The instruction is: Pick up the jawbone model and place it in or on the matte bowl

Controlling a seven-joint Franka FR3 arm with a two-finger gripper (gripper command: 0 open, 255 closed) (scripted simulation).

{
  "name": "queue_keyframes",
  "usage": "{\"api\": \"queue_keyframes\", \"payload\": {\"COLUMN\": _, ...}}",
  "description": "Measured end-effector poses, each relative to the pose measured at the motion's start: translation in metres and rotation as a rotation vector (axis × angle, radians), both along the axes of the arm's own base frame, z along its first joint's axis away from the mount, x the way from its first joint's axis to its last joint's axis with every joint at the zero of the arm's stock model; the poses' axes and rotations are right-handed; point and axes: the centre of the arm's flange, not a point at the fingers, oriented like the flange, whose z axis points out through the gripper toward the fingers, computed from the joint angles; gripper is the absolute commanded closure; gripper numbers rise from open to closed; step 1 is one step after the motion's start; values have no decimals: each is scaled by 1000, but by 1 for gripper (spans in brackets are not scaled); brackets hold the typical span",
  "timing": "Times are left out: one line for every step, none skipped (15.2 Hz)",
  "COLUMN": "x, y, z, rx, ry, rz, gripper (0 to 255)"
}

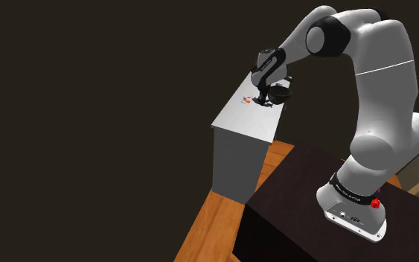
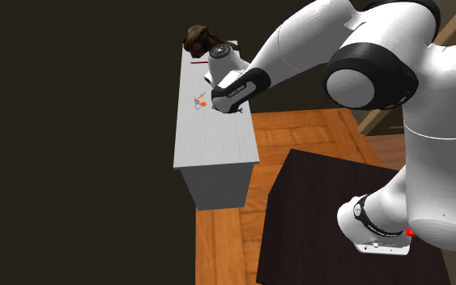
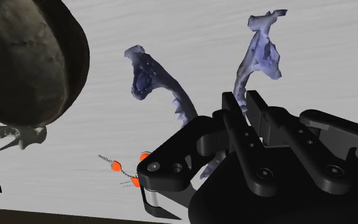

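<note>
The gripper [image 3: 244, 102] had its fingers clasped on one branch of the jawbone model [image 3: 260, 54]. Both were near the dark bowl [image 3: 25, 57].

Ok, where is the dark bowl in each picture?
Shoulder view: the bowl at the grey table's far end, under the arm.
Second exterior view: the bowl at the table's far end, near the picture's top.
Wrist view: the bowl looms beside the jawbone model.
Shared landmark: the small orange-dotted thing on the table.

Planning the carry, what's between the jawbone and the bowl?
Nothing; the wrist view shows bare grey tabletop between jawbone and dark bowl.
</note>
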Motion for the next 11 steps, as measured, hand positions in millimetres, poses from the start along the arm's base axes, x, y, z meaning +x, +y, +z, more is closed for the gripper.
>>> {"api": "queue_keyframes", "payload": {"x": 0, "y": 0, "z": 6, "rx": 0, "ry": 0, "rz": 0, "gripper": 255}}
{"api": "queue_keyframes", "payload": {"x": 1, "y": 0, "z": 12, "rx": 0, "ry": 0, "rz": 0, "gripper": 255}}
{"api": "queue_keyframes", "payload": {"x": 1, "y": 0, "z": 18, "rx": 0, "ry": 0, "rz": 0, "gripper": 255}}
{"api": "queue_keyframes", "payload": {"x": 1, "y": 0, "z": 23, "rx": 0, "ry": 0, "rz": 0, "gripper": 255}}
{"api": "queue_keyframes", "payload": {"x": 1, "y": 0, "z": 28, "rx": 0, "ry": 0, "rz": 0, "gripper": 255}}
{"api": "queue_keyframes", "payload": {"x": 2, "y": 0, "z": 33, "rx": 0, "ry": 0, "rz": 0, "gripper": 255}}
{"api": "queue_keyframes", "payload": {"x": 1, "y": 0, "z": 39, "rx": 0, "ry": 0, "rz": 0, "gripper": 255}}
{"api": "queue_keyframes", "payload": {"x": 0, "y": -1, "z": 44, "rx": 0, "ry": 0, "rz": 0, "gripper": 255}}
{"api": "queue_keyframes", "payload": {"x": 2, "y": 0, "z": 49, "rx": 0, "ry": 0, "rz": 0, "gripper": 255}}
{"api": "queue_keyframes", "payload": {"x": 2, "y": 0, "z": 53, "rx": 0, "ry": 0, "rz": 0, "gripper": 255}}
{"api": "queue_keyframes", "payload": {"x": 2, "y": 1, "z": 59, "rx": 0, "ry": 0, "rz": 0, "gripper": 255}}
